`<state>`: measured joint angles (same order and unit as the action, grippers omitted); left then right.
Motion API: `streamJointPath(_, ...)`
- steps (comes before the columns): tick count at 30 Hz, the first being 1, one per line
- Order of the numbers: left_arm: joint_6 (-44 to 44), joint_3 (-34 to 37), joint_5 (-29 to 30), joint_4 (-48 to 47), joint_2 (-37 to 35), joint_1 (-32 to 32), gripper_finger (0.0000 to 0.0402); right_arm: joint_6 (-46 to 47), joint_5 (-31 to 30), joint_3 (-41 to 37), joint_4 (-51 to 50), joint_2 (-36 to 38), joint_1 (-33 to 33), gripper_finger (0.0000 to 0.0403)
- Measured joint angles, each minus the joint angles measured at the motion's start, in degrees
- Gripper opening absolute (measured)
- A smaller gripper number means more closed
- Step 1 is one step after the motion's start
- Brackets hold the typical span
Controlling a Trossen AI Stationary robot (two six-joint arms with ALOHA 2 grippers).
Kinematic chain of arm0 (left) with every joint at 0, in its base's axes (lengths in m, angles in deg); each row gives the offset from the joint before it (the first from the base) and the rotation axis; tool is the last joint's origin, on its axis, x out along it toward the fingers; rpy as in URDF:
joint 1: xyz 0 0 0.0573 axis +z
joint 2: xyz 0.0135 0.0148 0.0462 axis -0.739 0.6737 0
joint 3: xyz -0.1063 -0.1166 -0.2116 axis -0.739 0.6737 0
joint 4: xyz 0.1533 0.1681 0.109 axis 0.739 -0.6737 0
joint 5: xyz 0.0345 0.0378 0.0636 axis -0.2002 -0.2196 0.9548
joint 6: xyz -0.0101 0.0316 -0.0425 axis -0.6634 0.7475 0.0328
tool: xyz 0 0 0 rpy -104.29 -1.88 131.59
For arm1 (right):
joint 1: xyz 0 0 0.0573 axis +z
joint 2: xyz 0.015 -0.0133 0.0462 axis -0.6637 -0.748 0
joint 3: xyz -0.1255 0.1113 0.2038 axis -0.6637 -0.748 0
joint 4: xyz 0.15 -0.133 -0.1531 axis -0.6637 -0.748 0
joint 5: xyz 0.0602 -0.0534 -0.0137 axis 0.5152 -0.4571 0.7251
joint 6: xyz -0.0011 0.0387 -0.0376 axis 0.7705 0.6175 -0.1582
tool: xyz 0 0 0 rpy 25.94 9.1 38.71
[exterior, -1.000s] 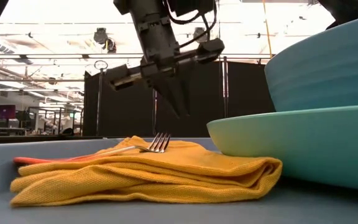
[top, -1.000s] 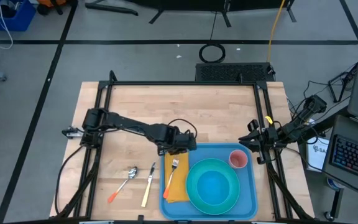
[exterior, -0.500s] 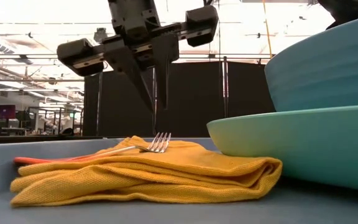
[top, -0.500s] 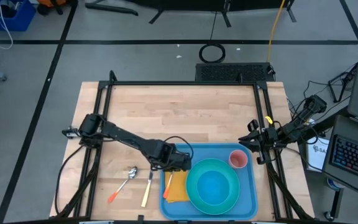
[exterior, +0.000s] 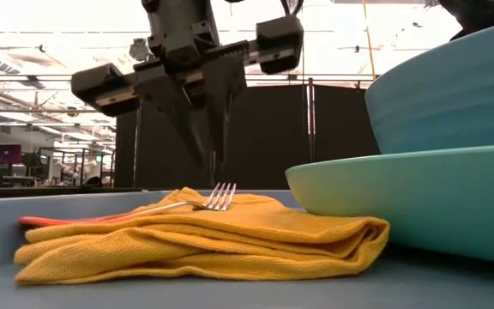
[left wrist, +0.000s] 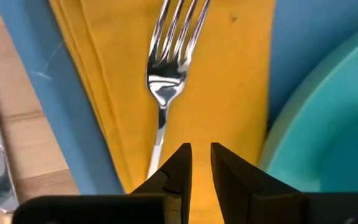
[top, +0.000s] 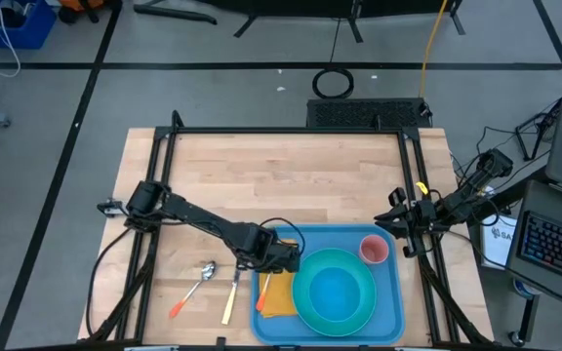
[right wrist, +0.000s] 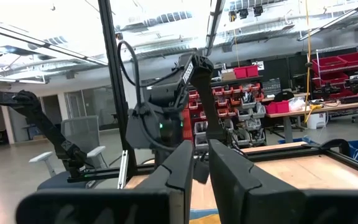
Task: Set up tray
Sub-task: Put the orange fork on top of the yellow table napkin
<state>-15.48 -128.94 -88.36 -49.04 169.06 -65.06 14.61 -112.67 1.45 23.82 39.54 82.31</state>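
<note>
Looking down in the high view, the tray [top: 390,314] is lying at the tabletop's [top: 281,175] near right, carrying a yellow napkin [top: 277,297], turquoise plate [top: 334,291] and pink cup [top: 374,250]; the left pincer [top: 283,257] is hovering over the napkin's far end, while a spoon [top: 194,289] and knife [top: 232,291] are lying left of the tray. The right pincer [top: 396,223] is waiting at the right edge. In the low view, a fork [exterior: 204,202] is resting on the napkin. In the left wrist view, the fingers [left wrist: 178,168] are standing slightly parted, gripping nothing. In the right wrist view, that pincer's fingers [right wrist: 182,163] are standing narrowly apart, empty.
</note>
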Motion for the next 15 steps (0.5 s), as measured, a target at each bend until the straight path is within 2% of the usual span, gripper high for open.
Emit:
streamJointPath(4, -0.12, 0.02, -1.69, 0.25, 1.02, 0.17, 0.0063, 0.01, -0.02, 0.0, -0.05, 0.02, -0.01, 0.0043)
streamJointPath(15, 0.04, 0.06, -1.3, 0.03, 1.83, 0.12, 0.0073, 0.02, -0.02, 0.0, -0.39, 0.02, -0.02, 0.0043)
